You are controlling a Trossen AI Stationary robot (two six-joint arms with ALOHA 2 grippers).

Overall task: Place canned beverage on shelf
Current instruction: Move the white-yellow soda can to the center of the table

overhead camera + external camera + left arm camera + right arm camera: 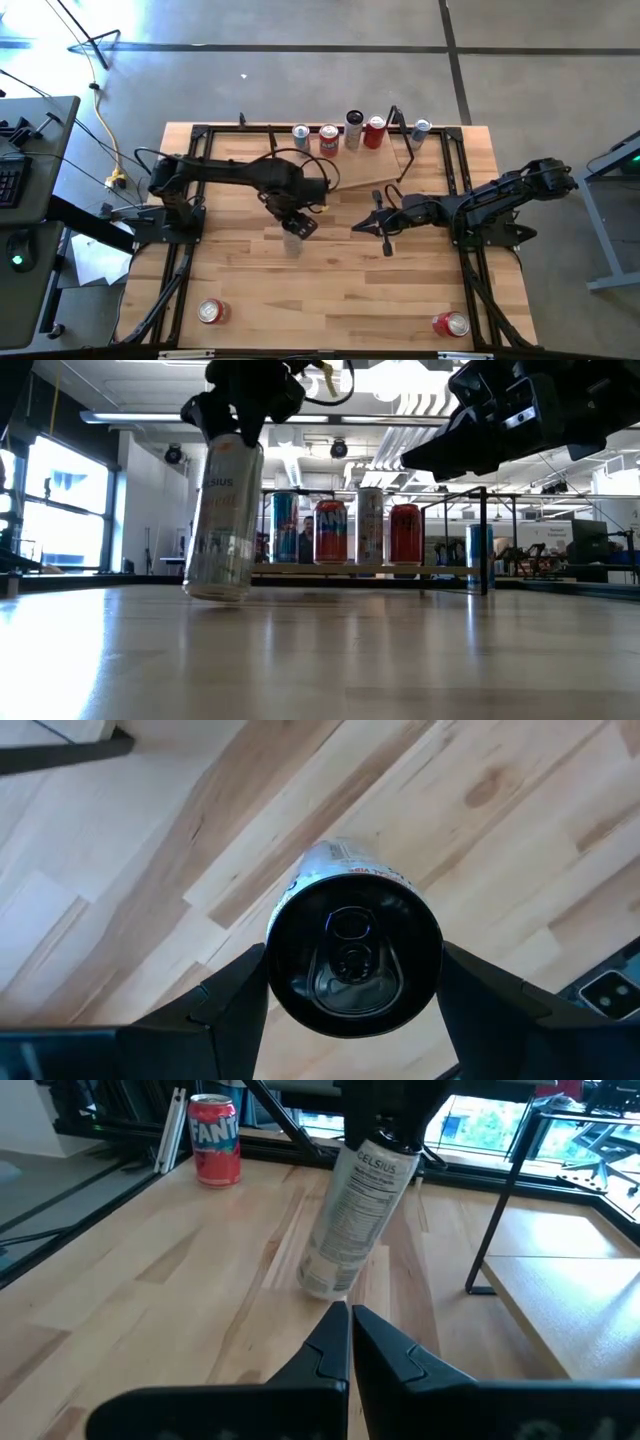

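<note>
A red can (pixel 211 311) is seen standing at the near left corner of the table (pixel 250 290). Near the middle, a tall white can (pixel 222 520) is held at its top by the left gripper (pixel 296 224). Its long axis is almost upright, with the top tipped a little. Its bottom is just above the wood or barely touching; it cannot be told. The right gripper (pixel 372 228) is pinched shut just beside it. Four cans are stood on the shelf (pixel 365 163) at the far side. Another red can (pixel 451 324) is seen at the near right corner.
</note>
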